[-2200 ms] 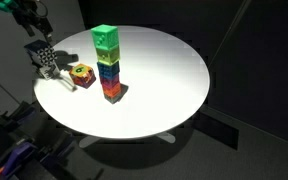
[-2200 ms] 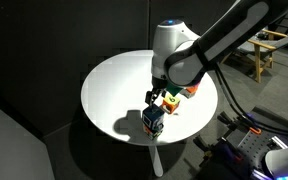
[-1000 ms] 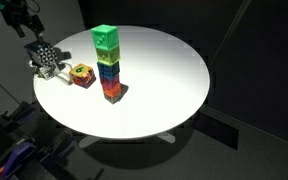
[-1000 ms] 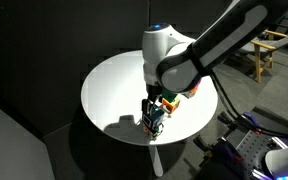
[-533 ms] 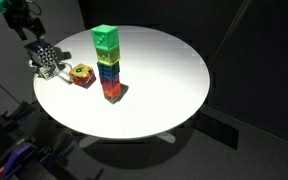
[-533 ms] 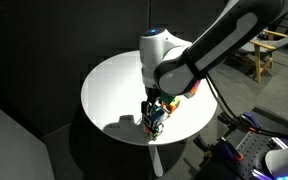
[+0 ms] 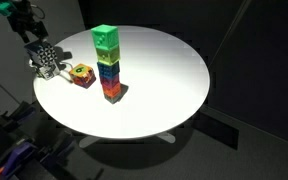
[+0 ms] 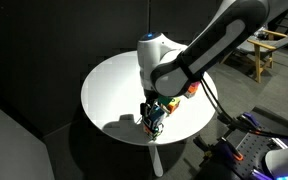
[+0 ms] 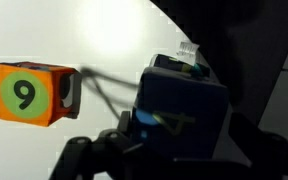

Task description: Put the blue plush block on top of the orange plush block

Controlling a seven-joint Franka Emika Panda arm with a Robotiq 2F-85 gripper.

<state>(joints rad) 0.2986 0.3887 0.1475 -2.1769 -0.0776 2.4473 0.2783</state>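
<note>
Looks like a lab: black backdrop (image 8: 44, 40) around a round white table (image 7: 164, 70), cables (image 7: 14, 155) at seven o'clock, wooden chairs (image 8: 274, 45) at two o'clock.

Obstacle: tall green-topped stack of coloured plush cubes (image 7: 106, 60), near red-orange plush cube (image 7: 81, 75). Free room: round white table (image 7: 169, 80) beyond the stack.

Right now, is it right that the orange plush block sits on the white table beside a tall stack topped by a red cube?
Not quite: the stack is topped by a green cube, not a red one, as an exterior view shows. The orange plush block does sit on the white table beside it.
</note>
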